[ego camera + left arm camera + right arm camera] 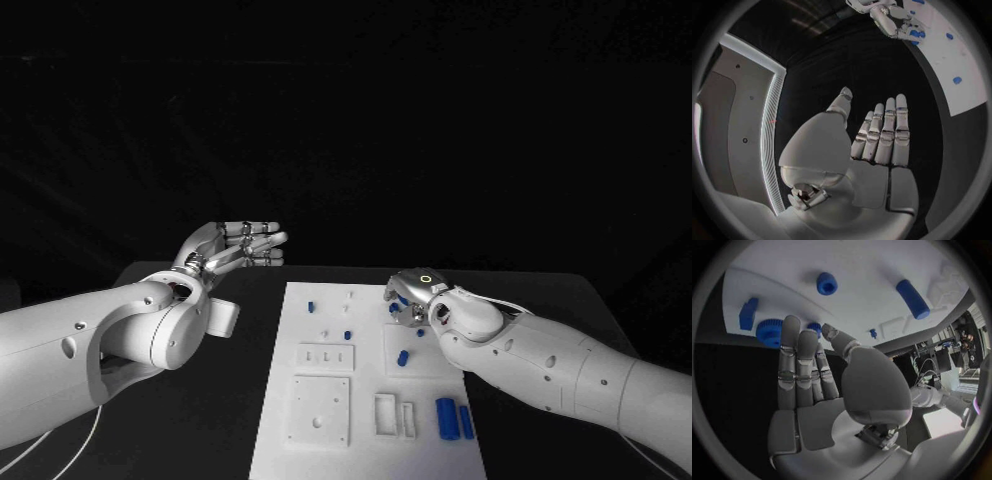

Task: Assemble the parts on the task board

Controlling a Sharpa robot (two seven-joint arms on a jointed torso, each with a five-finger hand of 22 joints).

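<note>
Task board (325,400) sits dead centre on my worktop, blue parts (454,417) scattered toward its three o'clock edge, my right hand (408,298) hovering fingers-curled and empty over a blue gear (769,332), left hand (238,247) flat, holding nothing, at nine o'clock.
</note>
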